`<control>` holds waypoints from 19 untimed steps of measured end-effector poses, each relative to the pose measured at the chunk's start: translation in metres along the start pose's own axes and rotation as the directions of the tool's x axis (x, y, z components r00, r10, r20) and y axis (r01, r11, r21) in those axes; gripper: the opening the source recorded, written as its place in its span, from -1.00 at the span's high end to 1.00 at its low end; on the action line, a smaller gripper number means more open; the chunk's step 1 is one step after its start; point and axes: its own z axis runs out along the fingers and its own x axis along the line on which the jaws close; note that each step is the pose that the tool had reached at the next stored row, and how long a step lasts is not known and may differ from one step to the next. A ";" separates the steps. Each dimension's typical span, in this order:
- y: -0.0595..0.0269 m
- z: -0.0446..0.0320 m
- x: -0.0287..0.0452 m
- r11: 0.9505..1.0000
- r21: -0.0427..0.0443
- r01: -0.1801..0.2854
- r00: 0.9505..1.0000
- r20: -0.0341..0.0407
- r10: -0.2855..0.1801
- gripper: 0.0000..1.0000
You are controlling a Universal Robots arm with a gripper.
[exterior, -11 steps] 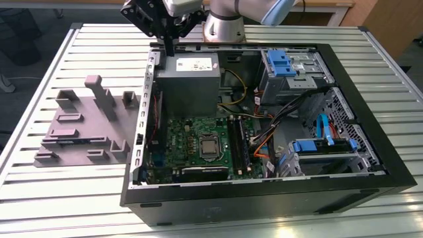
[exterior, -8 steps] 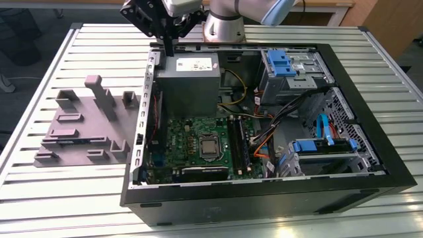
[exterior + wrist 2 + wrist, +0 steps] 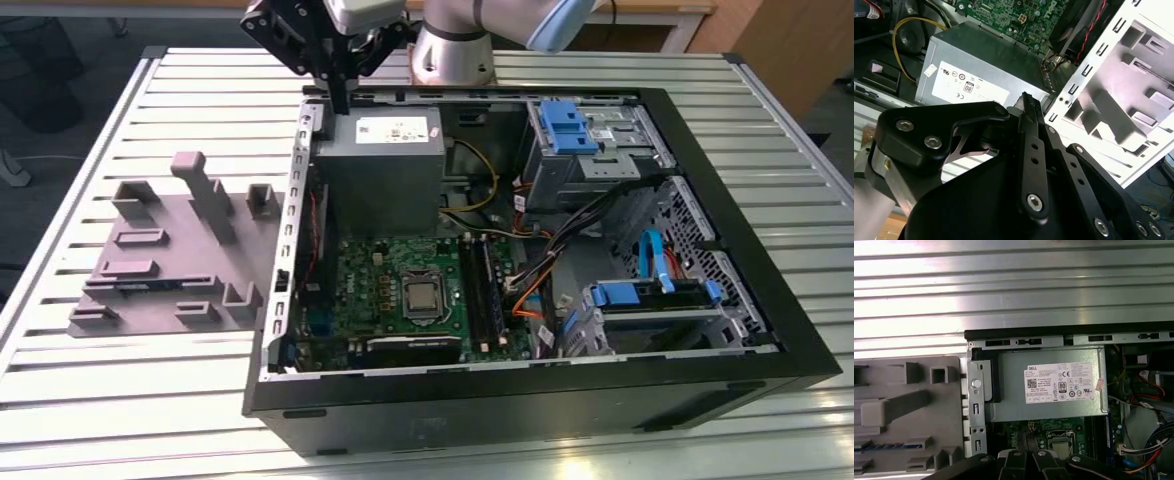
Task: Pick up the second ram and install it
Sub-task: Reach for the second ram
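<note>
My gripper (image 3: 342, 104) hangs over the back left corner of the open computer case (image 3: 747, 385), above the grey power supply (image 3: 379, 160). Its black fingers (image 3: 1027, 102) lie together, shut, with nothing seen between them. The second ram (image 3: 130, 284) is a thin dark strip standing on edge in a slot of the grey plastic fixture (image 3: 160, 250), which lies to the exterior view's left of the case. In the first wrist view the ram (image 3: 890, 445) looks bluish between grey blocks, well apart from the gripper (image 3: 1026, 454). The long black memory slots (image 3: 481, 292) run beside the processor socket (image 3: 422, 294).
The case stands on a slatted metal table (image 3: 147, 400). Blue drive brackets (image 3: 571, 128), loose cables (image 3: 587, 215) and a drive cage (image 3: 641, 300) crowd the case's right half in the exterior view. Tall grey blocks (image 3: 200, 190) rise from the fixture. The arm's base (image 3: 451, 55) stands behind the case.
</note>
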 end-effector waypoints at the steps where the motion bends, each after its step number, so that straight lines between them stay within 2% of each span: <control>1: 0.0000 0.0001 0.0002 1.000 0.000 0.000 1.000 0.000 0.000 0.79; 19: -0.0005 0.0014 0.0054 1.000 0.000 0.000 1.000 0.000 0.000 0.79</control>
